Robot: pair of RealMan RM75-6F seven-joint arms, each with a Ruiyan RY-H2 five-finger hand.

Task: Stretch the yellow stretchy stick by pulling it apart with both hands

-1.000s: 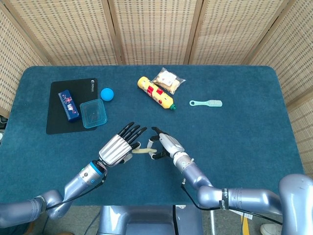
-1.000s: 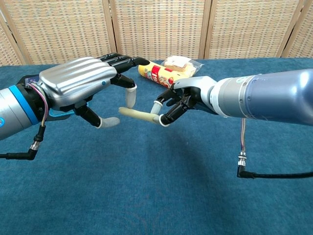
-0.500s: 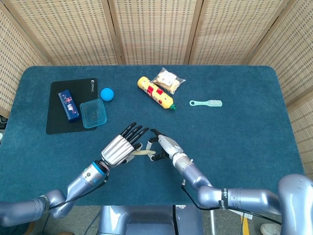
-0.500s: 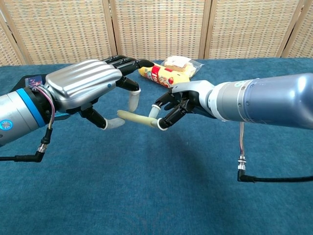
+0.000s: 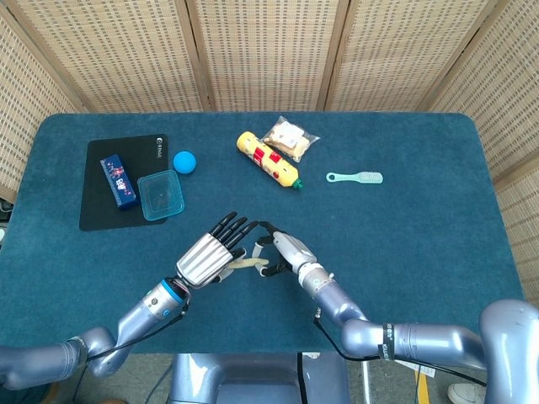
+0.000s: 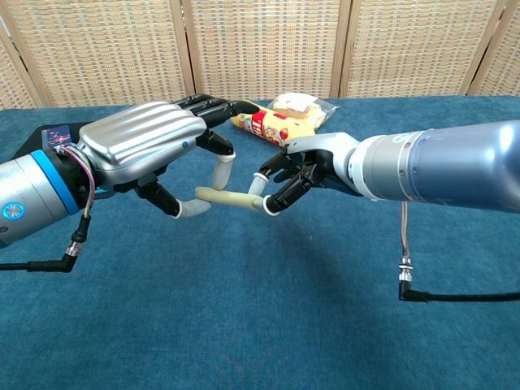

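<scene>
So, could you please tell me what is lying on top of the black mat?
On the black mat lie a dark blue box and a clear blue container, which overhangs its right edge. Whatever is under them is covered.

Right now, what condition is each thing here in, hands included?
Yellow stretchy stick: off the table, unstretched.
Right hand: pinches one stick end.
Left hand: thumb touches the other end, fingers spread.
Clear blue box: lid on.
Snack bag: sealed.
Yellow bottle: on its side.
</scene>
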